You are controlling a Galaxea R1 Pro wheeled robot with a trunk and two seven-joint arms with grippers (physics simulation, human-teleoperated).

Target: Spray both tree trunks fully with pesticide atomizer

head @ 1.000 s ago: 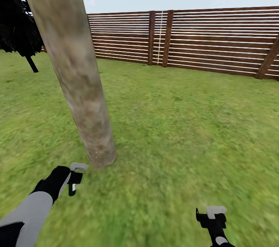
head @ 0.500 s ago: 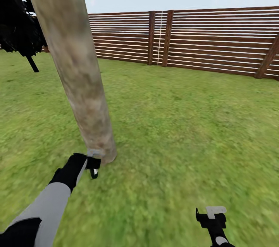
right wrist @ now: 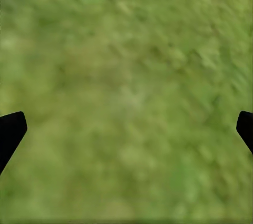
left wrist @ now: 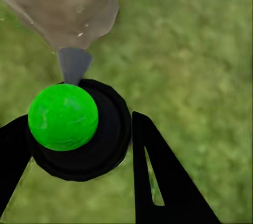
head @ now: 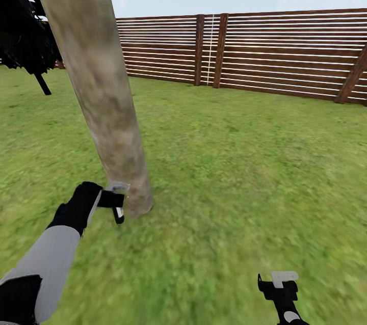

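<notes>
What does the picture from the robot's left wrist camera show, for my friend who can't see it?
The left end effector grips a pesticide atomizer with a round green top, its grey nozzle pointing at the pale tree trunk just ahead. A few white specks dot the trunk, and blurry green grass lies beyond.

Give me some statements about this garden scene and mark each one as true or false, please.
1. The left gripper holds the atomizer close to the base of the tree trunk. True.
2. The right gripper grips a second atomizer. False: its fingers stand wide apart over bare grass.
3. The atomizer has a red ball on top. False: the ball is green.
4. A wooden slat fence stands behind the lawn. True.
5. The trunk lies flat on the ground. False: it stands, leaning slightly.
</notes>
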